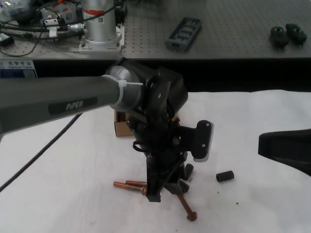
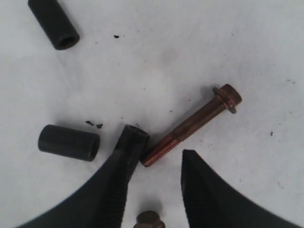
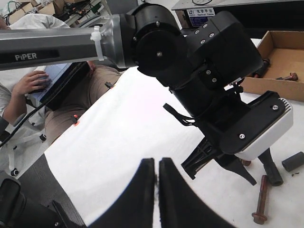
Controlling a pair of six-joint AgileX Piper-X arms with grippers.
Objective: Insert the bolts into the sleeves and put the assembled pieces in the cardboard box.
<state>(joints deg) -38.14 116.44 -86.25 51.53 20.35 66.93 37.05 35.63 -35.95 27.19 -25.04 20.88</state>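
Note:
My left gripper [image 2: 162,145] hangs open just above the white cloth, its fingertips either side of the threaded end of a copper bolt [image 2: 190,126] lying flat. Two black sleeves [image 2: 69,142] [image 2: 53,23] lie beside it, and another bolt head [image 2: 149,219] peeks between the fingers. In the high view the left gripper [image 1: 167,191] points down mid-table, with two bolts [image 1: 131,184] on one side, one bolt [image 1: 187,206] in front and a sleeve [image 1: 225,175] further off. My right gripper [image 3: 156,164] is shut on nothing, held off to the side.
The cardboard box [image 1: 120,127] stands behind the left arm; the right wrist view shows the box [image 3: 285,57] holding a bolt [image 3: 287,76]. The right arm [image 1: 286,148] sits at the right edge. A black cable [image 1: 43,148] trails over the cloth at left.

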